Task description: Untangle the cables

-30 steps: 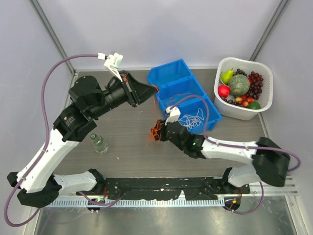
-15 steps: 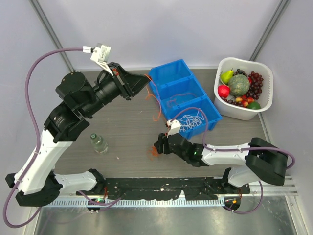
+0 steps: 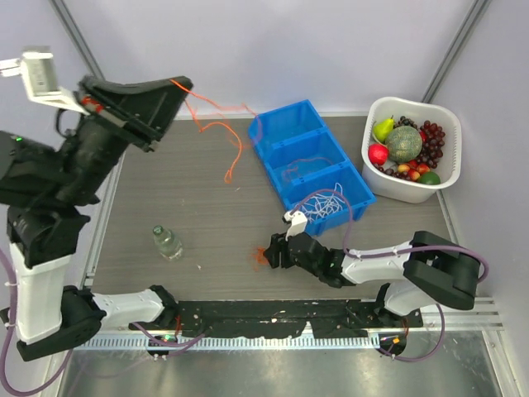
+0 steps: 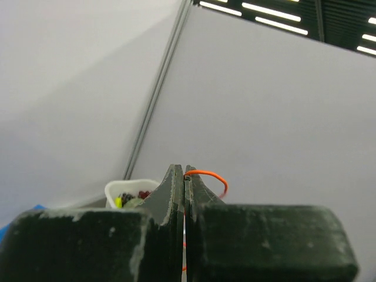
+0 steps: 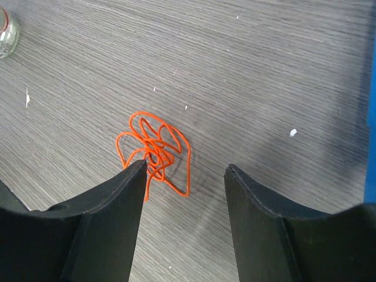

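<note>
At the lower centre of the top view, the right tool (image 3: 267,251) is spread over an orange tangle (image 5: 154,154) lying on the bench (image 3: 207,211). Farther back, white cords (image 3: 322,201) sit in the bin's (image 3: 289,128) nearest compartment. At upper left, the left tool (image 3: 183,83) is held high, pinching an orange cord (image 3: 235,141) that dangles above the bench.

I can make out no writing from here: no label, brand or number shows on the bottle (image 3: 168,242), the blue bins (image 3: 289,128) or the white fruit basket (image 3: 450,163) - nothing legible in any view.
</note>
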`<state>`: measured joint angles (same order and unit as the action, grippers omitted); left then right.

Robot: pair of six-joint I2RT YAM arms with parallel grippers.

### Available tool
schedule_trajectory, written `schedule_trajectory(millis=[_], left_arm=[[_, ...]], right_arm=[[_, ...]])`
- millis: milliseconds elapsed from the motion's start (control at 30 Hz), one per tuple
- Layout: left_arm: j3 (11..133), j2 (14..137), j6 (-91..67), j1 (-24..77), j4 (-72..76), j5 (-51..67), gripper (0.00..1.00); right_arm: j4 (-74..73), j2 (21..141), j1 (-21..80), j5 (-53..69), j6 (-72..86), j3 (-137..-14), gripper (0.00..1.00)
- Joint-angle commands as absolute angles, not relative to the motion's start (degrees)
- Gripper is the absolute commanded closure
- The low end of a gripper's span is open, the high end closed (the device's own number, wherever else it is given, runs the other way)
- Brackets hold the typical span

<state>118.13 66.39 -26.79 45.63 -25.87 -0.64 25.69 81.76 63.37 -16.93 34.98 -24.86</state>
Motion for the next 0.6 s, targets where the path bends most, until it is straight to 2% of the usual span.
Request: schedule_trajectory(millis=[0, 100, 233, 333, 567], left_arm=[[121.7, 67.9, -24.3, 45.5, -23.2, -1.2, 1.0], [119.9, 67.9, -24.6, 45.4, -23.3, -0.8, 1.0], [113.8, 66.6, -24.9, 45.4, -23.6, -0.5, 1.0], [108.2, 65.2, -25.0, 45.4, -24.1, -0.3, 1.0], [94.8, 62.0, -24.5, 45.5, -22.2, 14.1, 1.0]], right_arm=[[29.2, 76.7, 63.5, -17.3, 35.0, -24.3, 0.37], [27.7, 70.9, 63.5, -16.2, 32.5, -24.2, 0.36], [14.9, 59.2, 63.5, -17.1, 28.5, -28.9, 0.35], [6.4, 50.2, 63.5, -17.1, 24.4, -37.1, 0.32], [-13.2, 45.0, 63.2, -13.1, 16.2, -56.2, 0.32]])
